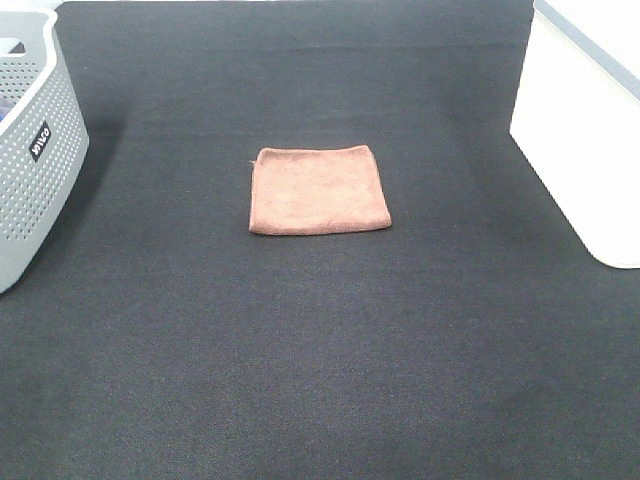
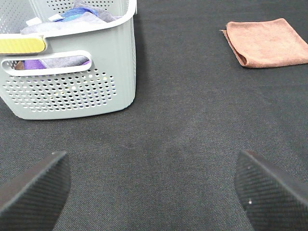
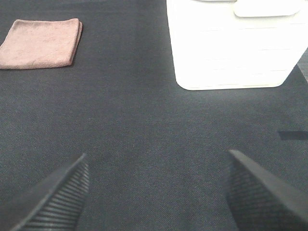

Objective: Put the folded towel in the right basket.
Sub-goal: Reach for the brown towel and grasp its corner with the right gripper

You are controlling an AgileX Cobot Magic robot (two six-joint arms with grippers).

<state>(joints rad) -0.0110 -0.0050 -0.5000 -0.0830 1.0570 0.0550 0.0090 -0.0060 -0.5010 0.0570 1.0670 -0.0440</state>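
Note:
A folded brown towel (image 1: 318,190) lies flat on the dark table in the middle of the exterior view. It also shows in the left wrist view (image 2: 269,42) and the right wrist view (image 3: 41,43). The white right basket (image 1: 585,130) stands at the right edge and shows in the right wrist view (image 3: 231,45). My left gripper (image 2: 151,192) is open and empty, well short of the towel. My right gripper (image 3: 156,192) is open and empty, with the towel and the white basket both ahead of it. Neither arm shows in the exterior view.
A grey perforated basket (image 1: 35,150) stands at the left edge; in the left wrist view (image 2: 72,82) it holds several cloths. The dark mat (image 1: 320,360) covers the table.

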